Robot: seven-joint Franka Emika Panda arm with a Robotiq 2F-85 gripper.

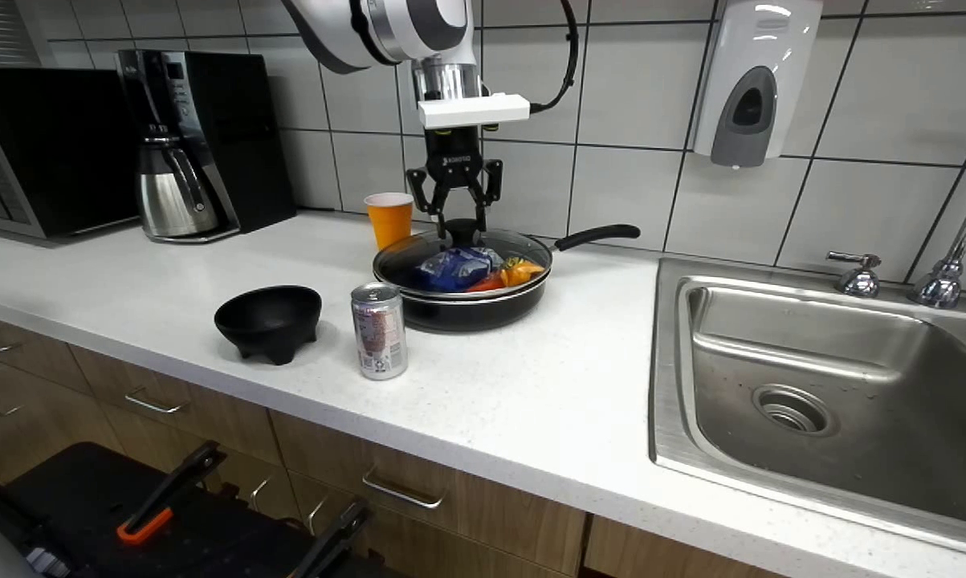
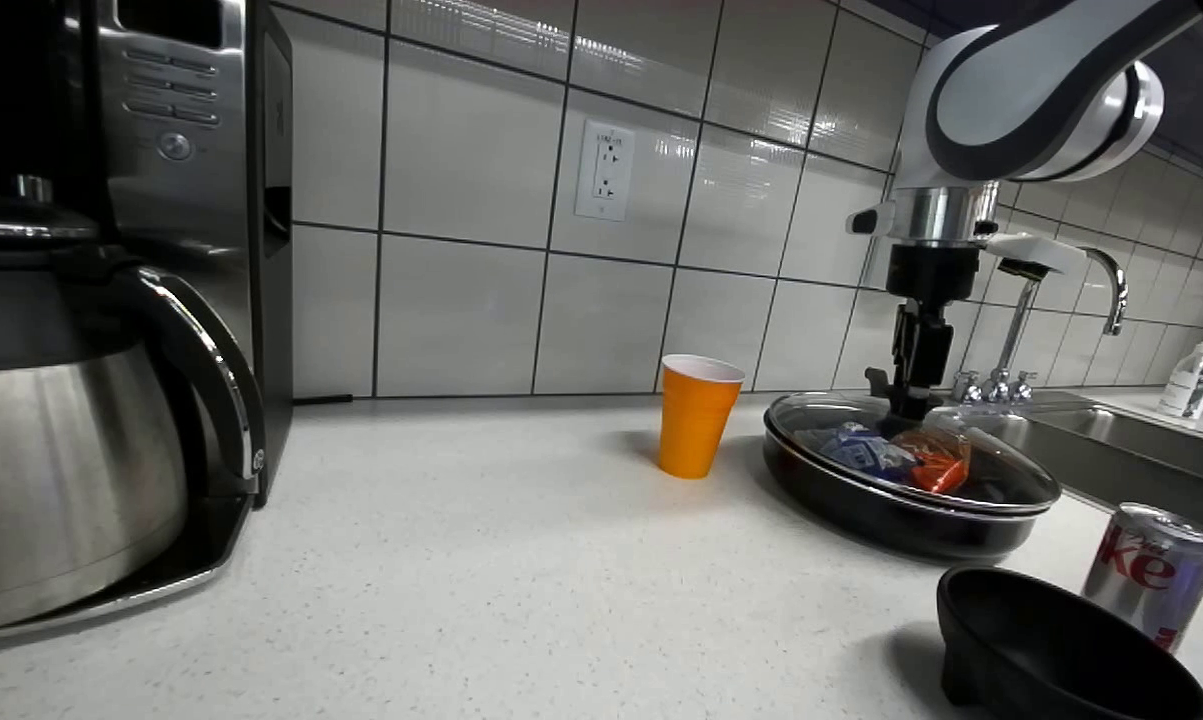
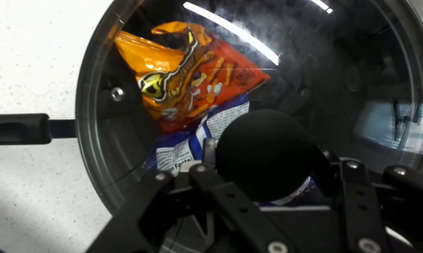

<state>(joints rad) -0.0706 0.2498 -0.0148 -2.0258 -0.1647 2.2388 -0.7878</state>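
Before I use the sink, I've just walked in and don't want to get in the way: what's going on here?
A Robotiq gripper is closed on the black knob of a glass lid. The lid sits on a black frying pan with an orange-and-red snack bag and a blue snack bag inside. An orange cup, a silver Coke can and a black bowl stand nearby on the white countertop.
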